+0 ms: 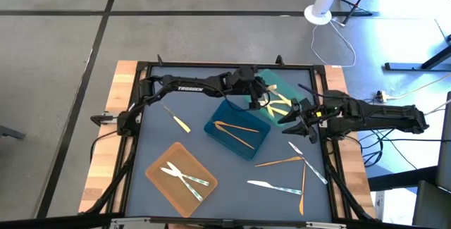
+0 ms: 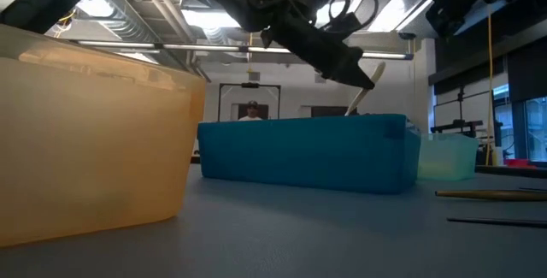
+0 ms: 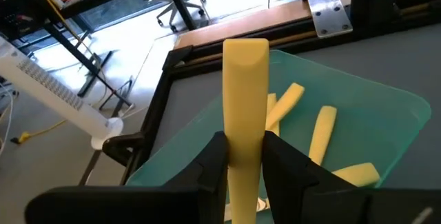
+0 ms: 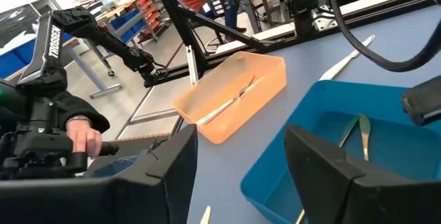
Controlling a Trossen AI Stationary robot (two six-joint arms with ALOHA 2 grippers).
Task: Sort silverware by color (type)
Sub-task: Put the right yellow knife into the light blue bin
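Between the fingers of the left gripper (image 3: 245, 156), a yellow utensil handle (image 3: 245, 93) is being pinched, held above the teal tray (image 3: 386, 107) where other yellow pieces (image 3: 321, 133) are lying. Beside it, the right gripper (image 4: 238, 162) is being kept half open over the blue tray (image 4: 275, 176), nothing between its fingers.

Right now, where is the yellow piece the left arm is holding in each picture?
High view: yellow utensil over the teal tray.
Low view: tilted above the blue tray's far wall.
Left wrist view: centre, between the fingers.
Right wrist view: not in it.
Shared landmark: the blue tray.
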